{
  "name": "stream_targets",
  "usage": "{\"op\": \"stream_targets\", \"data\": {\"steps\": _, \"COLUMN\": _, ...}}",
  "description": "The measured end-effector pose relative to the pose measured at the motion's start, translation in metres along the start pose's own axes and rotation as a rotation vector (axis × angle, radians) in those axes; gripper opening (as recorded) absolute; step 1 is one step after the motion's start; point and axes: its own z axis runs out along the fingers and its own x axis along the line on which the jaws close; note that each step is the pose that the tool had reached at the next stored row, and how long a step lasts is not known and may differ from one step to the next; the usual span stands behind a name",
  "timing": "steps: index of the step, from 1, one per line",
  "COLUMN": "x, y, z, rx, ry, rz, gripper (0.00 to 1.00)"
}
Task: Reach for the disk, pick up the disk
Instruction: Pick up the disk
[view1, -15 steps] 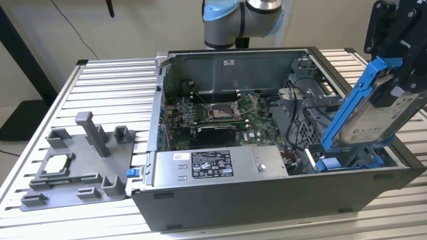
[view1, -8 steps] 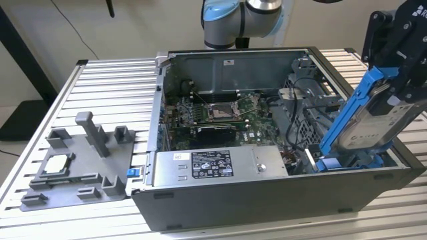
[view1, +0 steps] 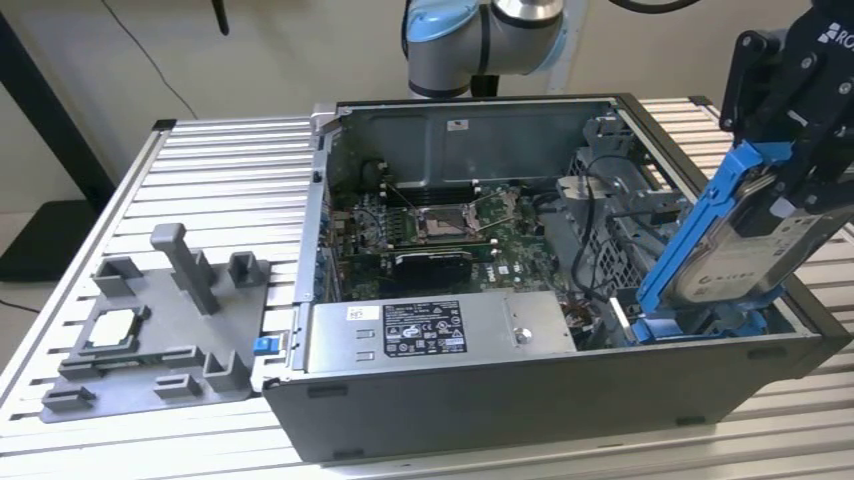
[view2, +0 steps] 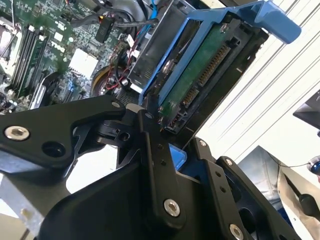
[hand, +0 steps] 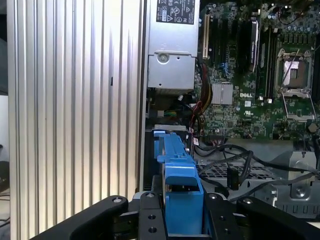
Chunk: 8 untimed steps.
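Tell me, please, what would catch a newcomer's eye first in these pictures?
Most striking is the disk in its blue bracket, tilted up out of the open computer case at the exterior view's right, with the black hand closed on its upper end. Next comes the green motherboard on the case floor, then the grey fixture block on the table at the exterior view's left.

Ribbed aluminium table (view1: 200, 170) carries an open computer case (view1: 534, 400) and, at the exterior view's left, a grey fixture tray (view1: 160, 330).
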Motion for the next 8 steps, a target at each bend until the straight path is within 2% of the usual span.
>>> {"op": "stream_targets", "data": {"steps": 8, "x": 0.0, "y": 0.0, "z": 0.0003, "rx": -0.0001, "ry": -0.0005, "rz": -0.003, "gripper": 0.0}}
